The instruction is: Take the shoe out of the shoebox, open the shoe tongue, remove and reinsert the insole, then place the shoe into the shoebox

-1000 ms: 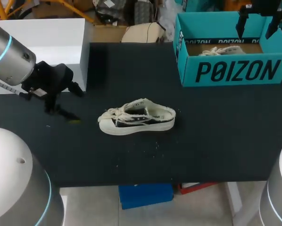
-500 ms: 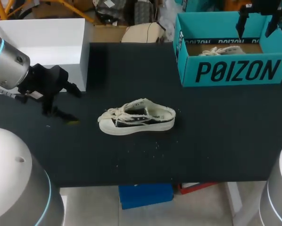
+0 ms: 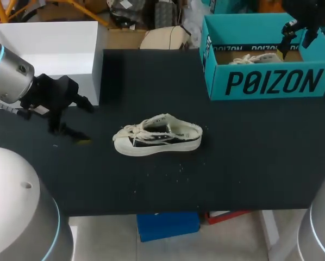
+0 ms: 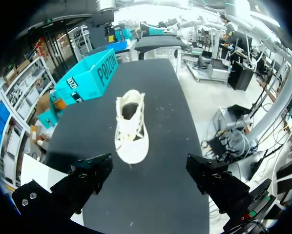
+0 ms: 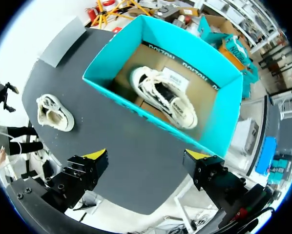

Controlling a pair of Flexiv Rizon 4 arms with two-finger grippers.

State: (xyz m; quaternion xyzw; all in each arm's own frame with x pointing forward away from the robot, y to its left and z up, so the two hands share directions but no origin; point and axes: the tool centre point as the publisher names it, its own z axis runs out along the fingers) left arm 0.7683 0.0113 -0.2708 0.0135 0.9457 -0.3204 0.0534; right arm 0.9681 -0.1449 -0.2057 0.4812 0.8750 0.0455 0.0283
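Observation:
A white and black low sneaker (image 3: 158, 136) lies on its sole in the middle of the black table, toe toward my left arm; the left wrist view has this sneaker (image 4: 131, 127) straight ahead of the fingers. My left gripper (image 3: 89, 124) hovers open just left of it, empty. The teal shoebox (image 3: 271, 82) stands at the back right with a second sneaker (image 3: 255, 58) inside. My right gripper (image 3: 297, 41) hangs open above the box's right part, holding nothing. From the right wrist, the box (image 5: 136, 105), its sneaker (image 5: 163, 95) and the table sneaker (image 5: 54, 113) all show below.
A white box (image 3: 54, 41) sits at the table's back left, close behind my left arm. Small pale crumbs (image 3: 179, 168) dot the black table (image 3: 249, 152) in front of the sneaker.
My left arm drew back a little toward the left edge. The right gripper shifted and turned slightly above the shoebox. The sneaker stayed put.

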